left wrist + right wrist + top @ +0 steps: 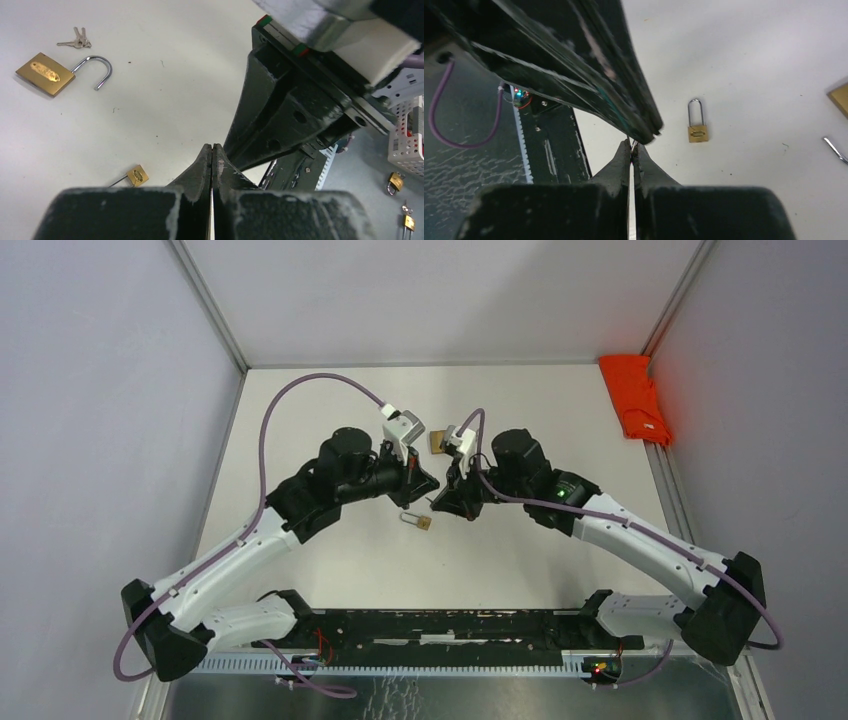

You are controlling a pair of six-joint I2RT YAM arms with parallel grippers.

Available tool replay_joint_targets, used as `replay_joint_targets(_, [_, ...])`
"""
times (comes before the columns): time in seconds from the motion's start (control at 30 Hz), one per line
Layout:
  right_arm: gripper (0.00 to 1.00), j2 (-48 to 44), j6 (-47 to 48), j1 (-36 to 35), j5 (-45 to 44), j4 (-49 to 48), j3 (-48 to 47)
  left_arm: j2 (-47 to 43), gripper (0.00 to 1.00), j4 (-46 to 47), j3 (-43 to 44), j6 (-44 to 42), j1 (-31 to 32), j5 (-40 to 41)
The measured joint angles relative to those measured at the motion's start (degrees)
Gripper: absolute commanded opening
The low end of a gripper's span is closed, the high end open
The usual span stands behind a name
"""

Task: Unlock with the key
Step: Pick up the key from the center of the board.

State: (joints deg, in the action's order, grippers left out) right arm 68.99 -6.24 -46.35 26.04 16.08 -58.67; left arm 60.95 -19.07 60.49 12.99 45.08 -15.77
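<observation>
Two grippers meet tip to tip above the middle of the table (520, 570), the left arm reaching in from the left and the right arm from the right.

Left gripper (212, 148): jaws clenched, with the fingers touching at the tips and a thin gap nearer the base.

Right gripper (633, 145): jaws likewise clenched. A thin sliver shows at the tips, too small to identify. In the right wrist view the left gripper's fingers cross just above the right gripper's tips; whether they touch cannot be told.

Small padlock (697, 131): brass body, shackle seated closed. It lies flat on the table just on the near side of the two grippers, apart from both.

Large padlock (45, 74): brass, shackle swung open. It lies flat on the far side of the grippers.

Keys (76, 42): a small bunch on the table just beside the large padlock, not touching it and well apart from both grippers.

Orange cloth (635, 398): crumpled at the far right edge of the table, well apart from the padlocks.
</observation>
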Motion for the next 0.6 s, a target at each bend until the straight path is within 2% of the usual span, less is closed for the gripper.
replay_joint_targets(0.6, [0.00, 1.7, -5.7, 2.9, 2.5, -2.4, -0.7, 2.1, 0.02, 0.0, 0.0, -0.4, -0.1, 0.7])
